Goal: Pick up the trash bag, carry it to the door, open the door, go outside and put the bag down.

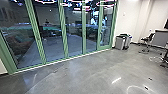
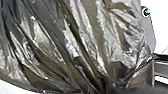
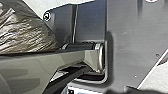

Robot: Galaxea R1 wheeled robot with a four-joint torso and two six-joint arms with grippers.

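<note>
Head view, glass wall: green-framed glass wall (image 1: 64, 32) running from the left toward the far corner; light rings show in its upper part
Head view, floor: bare, shiny grey floor (image 1: 82, 75) in front of the glass
Head view, bins: grey bins (image 1: 119, 43) standing by the white wall (image 1: 130, 18), near the end of the glass; a dark chair (image 1: 148, 39) farther right, beside a grey desk (image 1: 160, 38)
Left wrist view, trash bag: shiny, creased trash bag (image 2: 82, 42), its folds drawn together
Left wrist view, left end effector (image 2: 107, 90): holding the trash bag by those gathered folds
Right wrist view, trash bag: its wrinkled side beyond the robot's jointed bar (image 3: 30, 70)
Right end effector: cannot tell whether wide or narrow
</note>
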